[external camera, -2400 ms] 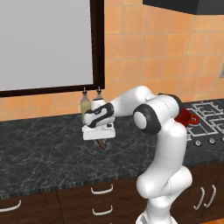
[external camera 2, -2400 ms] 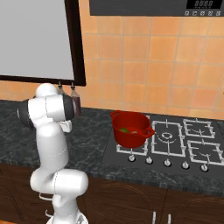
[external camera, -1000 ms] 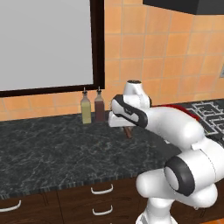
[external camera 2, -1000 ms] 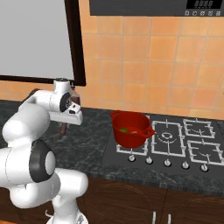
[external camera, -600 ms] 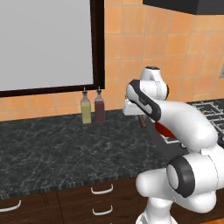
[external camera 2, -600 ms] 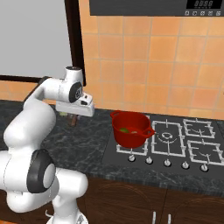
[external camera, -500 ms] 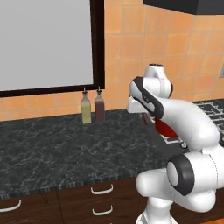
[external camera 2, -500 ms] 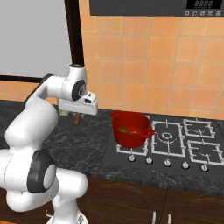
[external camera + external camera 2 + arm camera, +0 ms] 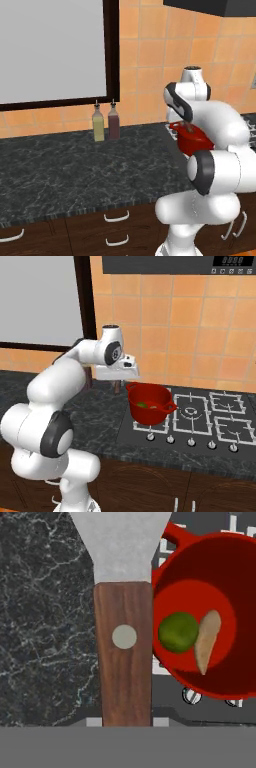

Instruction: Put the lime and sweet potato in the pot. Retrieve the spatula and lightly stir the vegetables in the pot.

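I've got the spatula (image 9: 123, 612) clamped in the gripper (image 9: 118, 387), jaws closed on the brown handle, blade pointing to the top of the hand view. The pot (image 9: 210, 607) fills the right half of that frame, and the lime (image 9: 178, 632) and sweet potato (image 9: 207, 641) sit side by side on its floor, touching or nearly so, so my read is only the stir is left. In the right base view the hand hangs just left of the pot (image 9: 149, 402), at frame centre, above the counter (image 9: 102, 426) edge of the stove (image 9: 200, 418). Main risk as I see it: the blade isn't over the opening yet, it's beside the near rim and loop handle. If I descend from here, it lands on the rim or the counter and could shove or tip the pot off its burner. Second risk: the handle looks held near its end, so any side load from the pot wall may twist the spatula in the jaws or pull it loose. Third: stirring too hard could flick the lime out; it's round and free to roll. In the left base view the arm hides part of the pot (image 9: 196, 142), so I can't judge clearance from that side. The two bottles (image 9: 106, 123) at centre-left are well apart, no concern.
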